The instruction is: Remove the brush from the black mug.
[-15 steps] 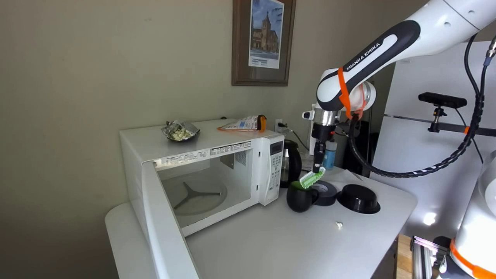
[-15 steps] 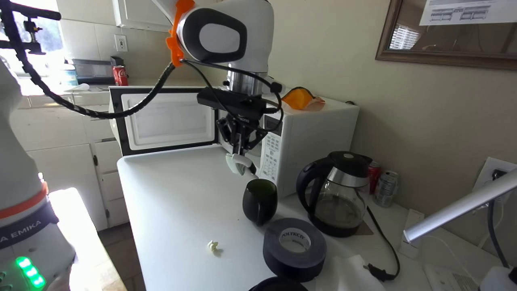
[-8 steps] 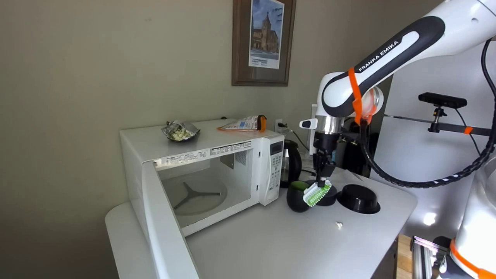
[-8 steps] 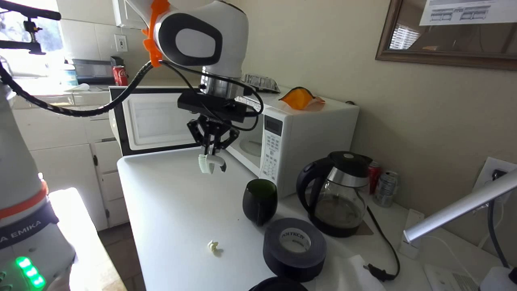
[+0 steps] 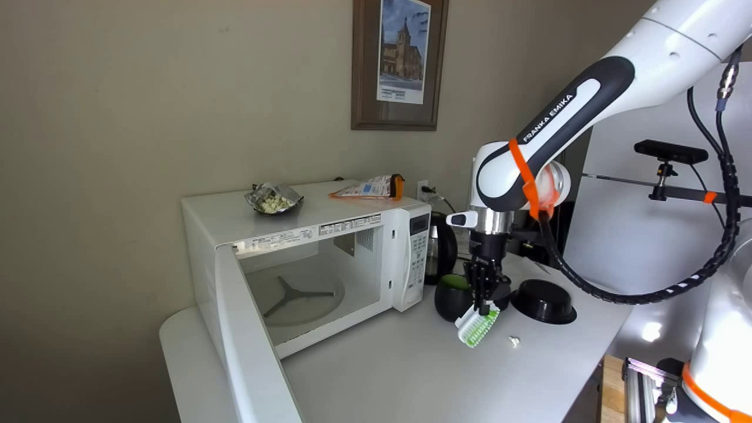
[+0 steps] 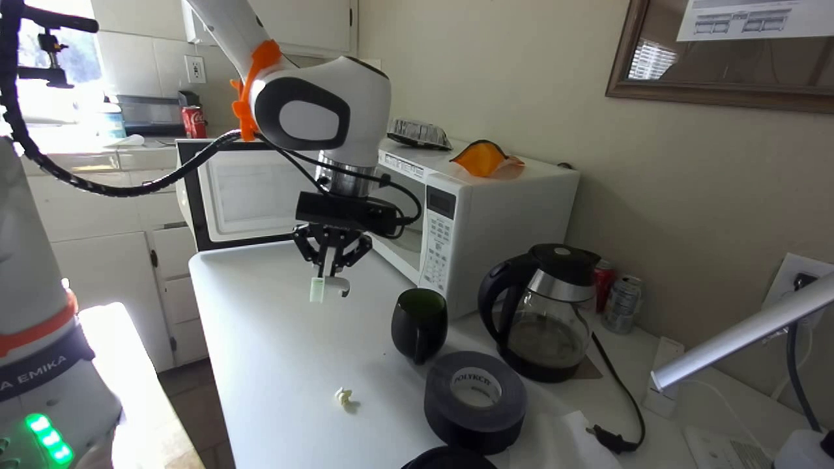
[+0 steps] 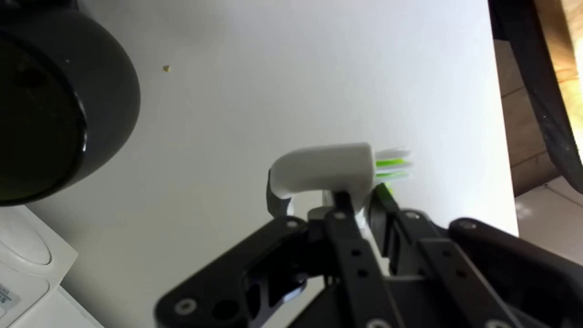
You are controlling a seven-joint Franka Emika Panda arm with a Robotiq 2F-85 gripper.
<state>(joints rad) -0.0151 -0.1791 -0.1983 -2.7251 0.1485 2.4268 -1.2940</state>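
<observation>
The brush (image 5: 478,328) has a white body with white and green bristles. My gripper (image 5: 484,308) is shut on it, and the brush hangs over the white table beside the black mug (image 5: 449,302). In an exterior view the brush (image 6: 317,290) and the gripper (image 6: 326,268) are clearly apart from the black mug (image 6: 417,332), which stands upright with a greenish inside. In the wrist view the white brush body (image 7: 321,168) sits between the fingertips (image 7: 362,198), bristles to the right. The mug (image 7: 107,86) is at the left. The exact height of the brush cannot be told.
A white microwave (image 5: 305,214) stands with its door (image 5: 241,329) open. A glass jug (image 6: 550,339), a tape roll (image 6: 482,413) and a black dome-shaped thing (image 5: 543,298) stand around the mug. A popcorn piece (image 6: 343,396) lies on the table (image 6: 273,352).
A second ago the held brush was over the mug's mouth. It has moved away from the mug to its side, then lowered toward the table. The mug has not moved.
</observation>
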